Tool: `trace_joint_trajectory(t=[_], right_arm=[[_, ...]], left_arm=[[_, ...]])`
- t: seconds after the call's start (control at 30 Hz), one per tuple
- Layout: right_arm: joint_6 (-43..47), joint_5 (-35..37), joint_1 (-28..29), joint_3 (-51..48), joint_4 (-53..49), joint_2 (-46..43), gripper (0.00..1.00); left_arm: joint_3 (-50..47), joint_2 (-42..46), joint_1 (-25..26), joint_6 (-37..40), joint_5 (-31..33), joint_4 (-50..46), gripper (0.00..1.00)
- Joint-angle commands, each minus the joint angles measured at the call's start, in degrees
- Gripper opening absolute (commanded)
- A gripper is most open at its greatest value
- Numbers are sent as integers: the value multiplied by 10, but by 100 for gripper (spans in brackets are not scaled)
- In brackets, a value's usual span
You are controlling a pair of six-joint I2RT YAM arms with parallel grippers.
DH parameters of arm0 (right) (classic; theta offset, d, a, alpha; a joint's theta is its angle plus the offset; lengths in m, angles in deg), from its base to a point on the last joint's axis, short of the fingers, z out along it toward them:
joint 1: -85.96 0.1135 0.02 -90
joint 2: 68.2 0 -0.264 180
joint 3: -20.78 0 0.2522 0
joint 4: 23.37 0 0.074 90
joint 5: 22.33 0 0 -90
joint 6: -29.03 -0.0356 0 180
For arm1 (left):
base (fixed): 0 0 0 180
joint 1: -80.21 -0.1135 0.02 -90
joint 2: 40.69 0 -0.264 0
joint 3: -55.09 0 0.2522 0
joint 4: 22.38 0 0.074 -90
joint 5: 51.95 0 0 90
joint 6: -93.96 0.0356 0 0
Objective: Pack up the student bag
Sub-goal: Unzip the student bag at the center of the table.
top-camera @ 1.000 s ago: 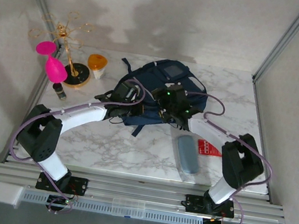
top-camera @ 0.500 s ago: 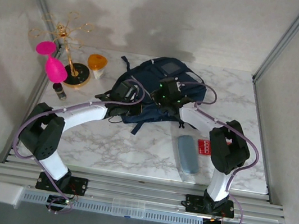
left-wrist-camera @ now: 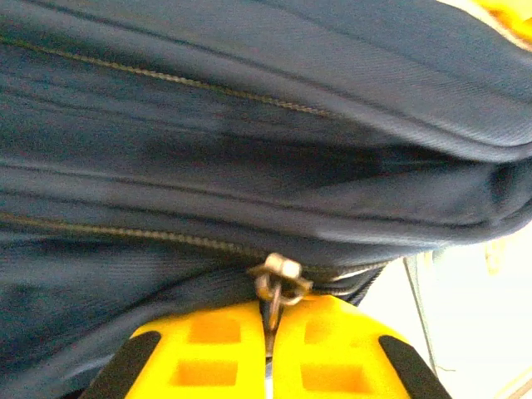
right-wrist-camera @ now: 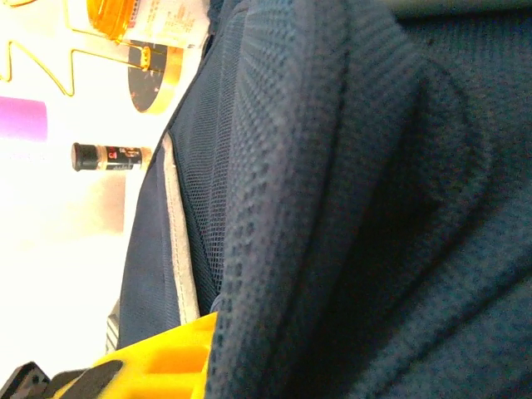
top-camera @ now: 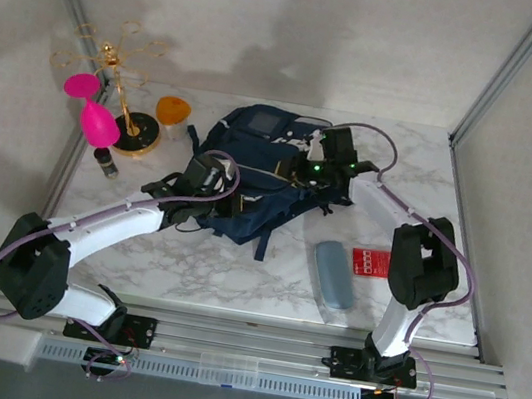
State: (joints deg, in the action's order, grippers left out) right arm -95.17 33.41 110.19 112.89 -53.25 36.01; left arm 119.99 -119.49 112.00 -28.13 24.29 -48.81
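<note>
The student bag, navy blue with a square front panel, lies at the back middle of the marble table. My left gripper is at the bag's left side. In the left wrist view its yellow fingers are shut on the metal zipper pull of the student bag. My right gripper is at the bag's right side. In the right wrist view one yellow finger presses against thick padded mesh of the student bag; the other finger is hidden behind that fabric.
A blue-grey case and a red packet lie at the front right. At the back left stand a gold wire tree, a pink glass, an orange cup and a small dark bottle.
The right gripper moved to the bag's right side and closed on its padded fabric. The bag shifted and turned to the left. The left arm drew back leftward, still holding the zipper pull.
</note>
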Motion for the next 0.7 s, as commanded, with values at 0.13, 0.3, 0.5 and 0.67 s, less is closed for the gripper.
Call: trace_joint_trajectory(t=[0.13, 0.3, 0.5, 0.67], right_arm=[[67, 34, -68, 46, -24, -15, 30], [-6, 64, -53, -32, -3, -78, 74], [-160, 124, 5, -141, 25, -161, 98], [-336, 201, 87, -200, 93, -200, 99]], left_arm=[[14, -35, -39, -5, 70, -67, 0], [27, -45, -38, -5, 58, -46, 0], [34, -51, -39, -8, 49, -34, 0], [36, -54, -38, -3, 44, -29, 0]])
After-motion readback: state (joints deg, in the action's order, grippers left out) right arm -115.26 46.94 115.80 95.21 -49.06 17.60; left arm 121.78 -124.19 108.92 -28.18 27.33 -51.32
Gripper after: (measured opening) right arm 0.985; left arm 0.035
